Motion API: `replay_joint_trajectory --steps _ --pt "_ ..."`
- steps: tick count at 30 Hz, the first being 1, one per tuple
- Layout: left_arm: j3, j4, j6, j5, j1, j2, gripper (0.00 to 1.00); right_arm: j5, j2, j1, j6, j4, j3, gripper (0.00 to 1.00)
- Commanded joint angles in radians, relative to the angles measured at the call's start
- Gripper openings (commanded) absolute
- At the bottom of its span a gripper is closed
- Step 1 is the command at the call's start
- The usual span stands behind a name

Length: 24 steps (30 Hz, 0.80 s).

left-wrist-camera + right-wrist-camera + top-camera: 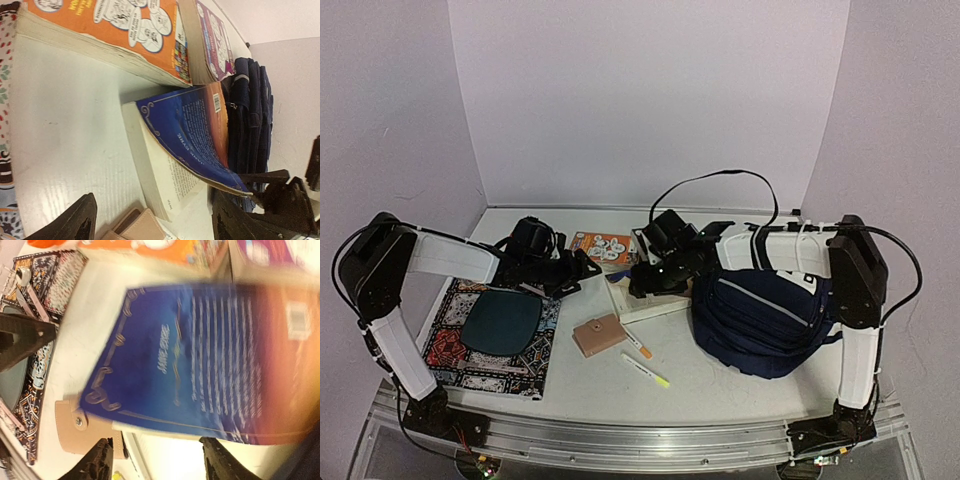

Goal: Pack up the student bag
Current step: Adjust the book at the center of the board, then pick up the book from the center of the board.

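Note:
The student bag (760,320), navy with thin grey stripes, lies slumped at the right of the table and shows at the right of the left wrist view (250,110). A blue paperback (195,130) lies just left of it, its cover bent up off the pages. My right gripper (640,283) hovers over this book (200,355), blurred in the wrist view; its jaws (160,462) stand open at the cover's edge, with only white pages between them. My left gripper (582,268) is open (150,225) left of the book, holding nothing.
An orange comic book (603,245) and a purple one (215,40) lie behind. A tan wallet (598,335) and two markers (645,370) sit in front. A patterned placemat (460,365) with a dark teal plate (502,320) on it lies at the left.

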Motion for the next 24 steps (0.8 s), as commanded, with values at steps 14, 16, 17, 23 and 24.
replay_joint_trajectory --steps 14,16,17,23,24 --pt "-0.090 -0.024 -0.002 -0.035 0.050 -0.188 0.83 0.211 0.193 0.097 -0.300 -0.265 0.344 0.73" --pt "-0.092 -0.035 0.001 -0.040 0.051 -0.195 0.83 0.222 0.232 0.101 -0.308 -0.281 0.378 0.73" --pt "-0.094 -0.041 0.003 -0.042 0.051 -0.198 0.84 0.229 0.250 0.102 -0.309 -0.293 0.392 0.73" --pt "-0.094 -0.072 0.015 -0.049 0.053 -0.209 0.84 0.278 0.340 0.104 -0.317 -0.332 0.458 0.69" --pt "-0.095 -0.074 0.016 -0.047 0.053 -0.210 0.84 0.284 0.350 0.104 -0.317 -0.337 0.463 0.68"
